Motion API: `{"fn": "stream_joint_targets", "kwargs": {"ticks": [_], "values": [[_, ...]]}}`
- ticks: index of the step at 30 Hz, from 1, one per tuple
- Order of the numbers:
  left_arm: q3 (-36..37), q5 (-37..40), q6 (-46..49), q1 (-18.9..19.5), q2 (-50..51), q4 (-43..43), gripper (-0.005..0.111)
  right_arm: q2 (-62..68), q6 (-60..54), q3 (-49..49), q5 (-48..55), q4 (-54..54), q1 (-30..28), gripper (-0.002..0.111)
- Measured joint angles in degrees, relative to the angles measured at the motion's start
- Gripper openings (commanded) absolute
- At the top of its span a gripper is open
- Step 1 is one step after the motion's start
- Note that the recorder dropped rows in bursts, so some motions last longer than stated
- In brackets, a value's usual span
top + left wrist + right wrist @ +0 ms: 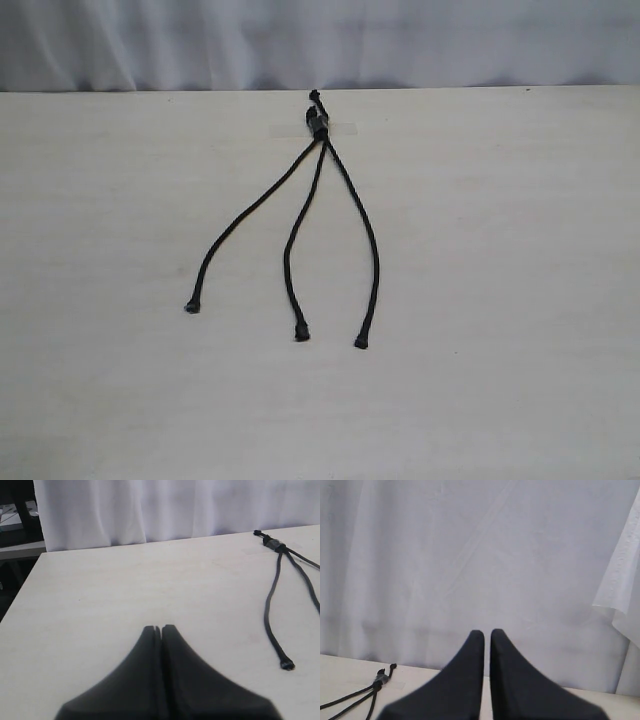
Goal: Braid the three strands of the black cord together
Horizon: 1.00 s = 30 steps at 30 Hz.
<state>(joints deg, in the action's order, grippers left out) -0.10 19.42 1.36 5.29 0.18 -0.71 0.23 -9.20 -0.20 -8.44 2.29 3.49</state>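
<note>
The black cord lies flat on the table, its knotted head (319,122) at the far edge under a strip of clear tape. The three strands fan toward the near side without crossing: the left strand (245,222), the middle strand (296,240) and the right strand (360,230), each ending in a small knobbed tip. Neither gripper appears in the exterior view. My left gripper (160,628) is shut on nothing, well to the side of a strand (271,605). My right gripper (487,632) is shut and empty, raised, with the cord's head (381,679) off to one side.
The pale wooden table (500,300) carries only the cord. A white curtain (300,40) hangs right behind its far edge. In the left wrist view the table's side edge (22,595) shows, with dark furniture beyond it.
</note>
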Motion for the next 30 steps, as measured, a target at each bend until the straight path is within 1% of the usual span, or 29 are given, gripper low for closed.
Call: {"fn": "stream_joint_targets", "kwargs": {"ticks": [4, 6, 9, 10, 13, 14, 15, 16, 18, 21, 23, 25, 27, 30], "values": [[0.0, 0.0, 0.0, 0.0, 0.0, 0.0, 0.0, 0.79, -0.15, 0.0, 0.0, 0.12, 0.0, 0.004], [0.0, 0.0, 0.0, 0.0, 0.0, 0.0, 0.0, 4.05, -0.15, -0.98, 2.95, 1.74, 0.0, 0.004], [0.0, 0.0, 0.0, 0.0, 0.0, 0.0, 0.0, 11.47, -0.15, -5.57, 9.75, 2.41, 0.0, 0.004], [0.0, 0.0, 0.0, 0.0, 0.0, 0.0, 0.0, 14.98, -0.15, -7.67, 12.17, 2.54, 0.0, 0.004], [0.0, 0.0, 0.0, 0.0, 0.0, 0.0, 0.0, 30.99, -0.15, -16.71, 20.05, 2.54, 0.0, 0.004], [0.0, 0.0, 0.0, 0.0, 0.0, 0.0, 0.0, 35.02, -0.15, -19.04, 21.13, 2.54, 0.0, 0.004], [0.0, 0.0, 0.0, 0.0, 0.0, 0.0, 0.0, 40.86, -0.15, -21.23, 21.44, 2.54, 0.0, 0.004], [0.0, 0.0, 0.0, 0.0, 0.0, 0.0, 0.0, 42.92, -0.15, -21.69, 21.17, 2.54, 0.0, 0.004], [0.0, 0.0, 0.0, 0.0, 0.0, 0.0, 0.0, 51.16, 0.85, -22.01, 18.79, 4.26, 0.0, 0.004], [0.0, 0.0, 0.11, 0.0, 0.0, 0.0, 0.0, 59.21, 1.23, -24.51, 20.4, 5.75, 0.0, 0.004], [0.0, 0.0, 0.11, 0.0, 0.0, 0.0, 0.0, 63.58, 1.34, -27.99, 23.61, 6.25, 0.0, 0.004], [0.0, 0.0, 0.11, 0.0, 0.0, 0.0, 0.0, 69.43, 1.46, -34.82, 29.28, 8.58, 0.0, 0.004], [0.0, 0.0, 0.11, 0.0, 0.0, 0.0, 0.0, 73.08, 1.46, -39.53, 33.12, 10.22, 0.35, 0.004], [0.0, 0.0, 0.11, 0.0, 0.0, 0.0, 0.0, 79.11, 1.32, -46.4, 38.88, 10.96, 2.71, 0.004]]}}
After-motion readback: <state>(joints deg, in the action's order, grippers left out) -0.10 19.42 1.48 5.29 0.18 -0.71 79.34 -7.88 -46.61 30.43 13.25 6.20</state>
